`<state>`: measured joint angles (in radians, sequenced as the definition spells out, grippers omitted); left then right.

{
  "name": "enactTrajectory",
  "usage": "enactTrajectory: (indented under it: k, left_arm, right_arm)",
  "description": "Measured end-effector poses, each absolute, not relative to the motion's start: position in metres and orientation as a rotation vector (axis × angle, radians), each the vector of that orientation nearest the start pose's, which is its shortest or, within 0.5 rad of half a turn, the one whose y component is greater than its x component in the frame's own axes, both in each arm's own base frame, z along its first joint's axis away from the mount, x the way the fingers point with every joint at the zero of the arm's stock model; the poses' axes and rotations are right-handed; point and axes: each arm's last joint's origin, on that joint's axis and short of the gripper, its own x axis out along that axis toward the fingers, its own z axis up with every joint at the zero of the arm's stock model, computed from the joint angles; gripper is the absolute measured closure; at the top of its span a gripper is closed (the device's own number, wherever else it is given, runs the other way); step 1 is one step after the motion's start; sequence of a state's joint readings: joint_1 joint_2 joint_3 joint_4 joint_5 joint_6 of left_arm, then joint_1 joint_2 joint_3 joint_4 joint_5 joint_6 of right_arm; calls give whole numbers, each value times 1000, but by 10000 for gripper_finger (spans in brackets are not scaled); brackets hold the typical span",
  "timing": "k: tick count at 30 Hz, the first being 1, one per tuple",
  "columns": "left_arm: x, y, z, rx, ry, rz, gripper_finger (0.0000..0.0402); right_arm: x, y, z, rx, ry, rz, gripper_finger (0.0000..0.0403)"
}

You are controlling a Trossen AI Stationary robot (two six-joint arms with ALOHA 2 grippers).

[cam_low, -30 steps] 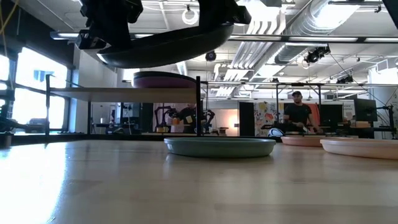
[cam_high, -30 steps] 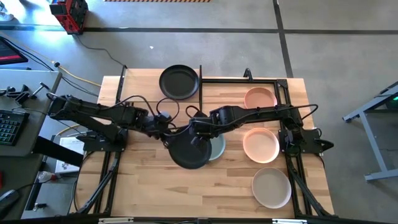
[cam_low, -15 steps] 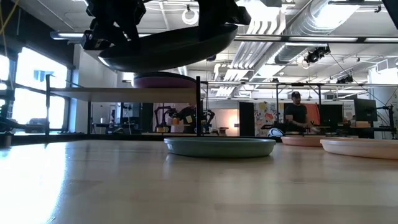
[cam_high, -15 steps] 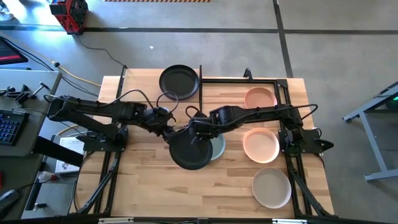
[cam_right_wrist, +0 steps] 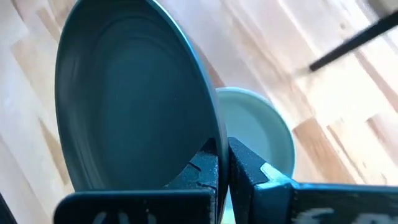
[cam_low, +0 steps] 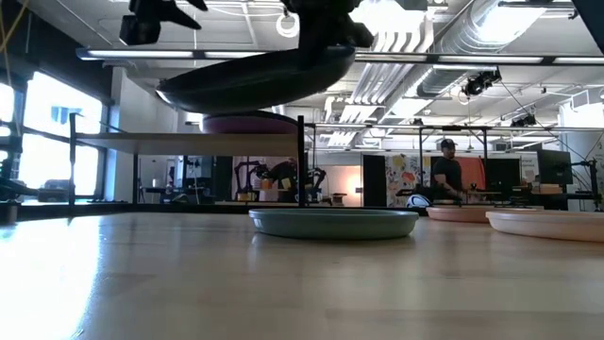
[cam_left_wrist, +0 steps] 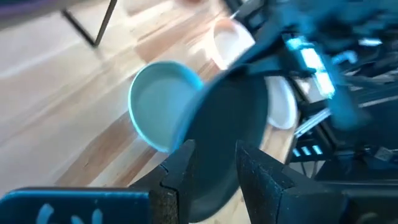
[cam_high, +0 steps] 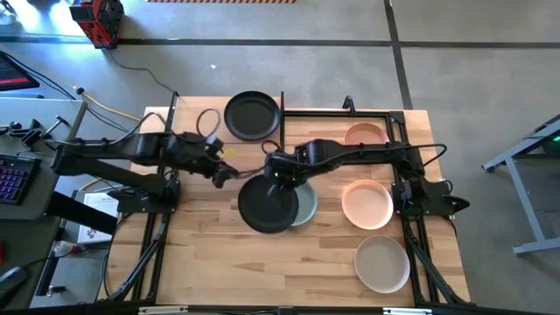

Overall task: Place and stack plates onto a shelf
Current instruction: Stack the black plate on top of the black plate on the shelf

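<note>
My right gripper [cam_high: 278, 172] is shut on a dark plate [cam_high: 265, 208] and holds it in the air above the table's middle. Part of this plate hangs over a sage green plate [cam_high: 308, 208] that lies flat on the tabletop. My left gripper [cam_high: 226, 173] is open. It hovers just left of the dark plate and touches nothing; the left wrist view shows the dark plate [cam_left_wrist: 230, 118] beyond the gap between its fingers. At the far left stands the shelf [cam_high: 188, 122], with a black plate [cam_high: 252, 115] on it. My right gripper pinches the dark plate's rim [cam_right_wrist: 214, 140] between its two fingers [cam_right_wrist: 244, 163], on the plate's far edge [cam_high: 276, 179]. The fingers come slanting down from the table's right and far side. The plate is lifted clear and tilted [cam_low: 255, 83], its left side lower.
Two peach plates [cam_high: 365, 138] [cam_high: 366, 203] and a beige plate [cam_high: 381, 262] lie on the table's right half. In the low view a purple plate [cam_low: 247, 123] sits on the shelf [cam_low: 179, 140]. Thin black posts [cam_low: 301, 161] stand at the shelf's corners. A person stands far behind the table.
My left gripper has come off the dark plate's left rim and drawn back toward the table's left and far side, rising a little. The plate, now held only by my right gripper, has shifted slightly toward the far edge and tipped, left side down.
</note>
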<state>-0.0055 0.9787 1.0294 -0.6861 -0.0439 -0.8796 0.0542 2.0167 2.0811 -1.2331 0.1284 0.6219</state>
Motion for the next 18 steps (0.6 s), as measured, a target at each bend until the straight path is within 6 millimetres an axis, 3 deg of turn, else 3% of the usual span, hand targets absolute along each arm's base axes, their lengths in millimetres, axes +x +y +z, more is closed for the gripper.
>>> enactTrajectory:
  k: [8,18]
  left_arm:
    - [168,1,353,-736,488,272,298]
    - [152,6,362,-572,391,364,298]
  right_arm:
    - [421,-30,333,508,1011,-371,402]
    - [416,-115,340,613,851,-473,402]
